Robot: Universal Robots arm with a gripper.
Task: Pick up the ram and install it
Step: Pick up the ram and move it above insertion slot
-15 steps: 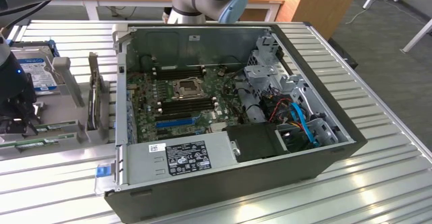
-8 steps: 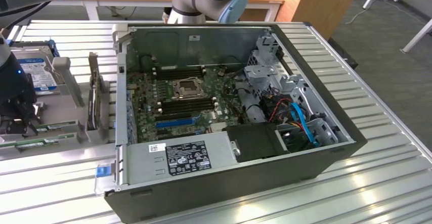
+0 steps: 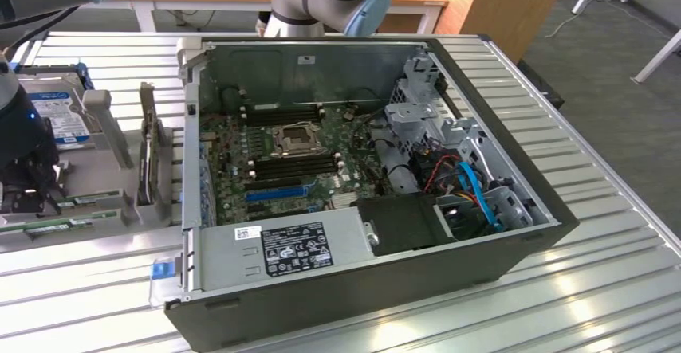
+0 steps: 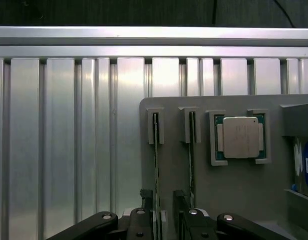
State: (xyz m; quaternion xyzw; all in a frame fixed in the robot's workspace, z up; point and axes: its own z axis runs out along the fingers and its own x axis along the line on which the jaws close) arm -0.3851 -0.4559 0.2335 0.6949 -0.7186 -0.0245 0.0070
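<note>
Hand (image 4: 163,202) open, jaws straddling the ram (image 4: 156,160), which stands on edge in the grey holder (image 4: 234,190) on the table (image 4: 68,150). Best centred before squeezing, I'd say, keeping clear of the neighbouring stick (image 4: 192,160).

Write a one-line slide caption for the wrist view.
Open claw straddles one ram stick in the grey holder, processor chip alongside.

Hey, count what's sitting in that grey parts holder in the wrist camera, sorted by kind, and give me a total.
In the grey holder:
Ram sticks, standing on edge in their slots: 2
Processor chip: 1
Blue-labelled hard drive, cut off at the picture's edge: 1
Total: 4
</note>
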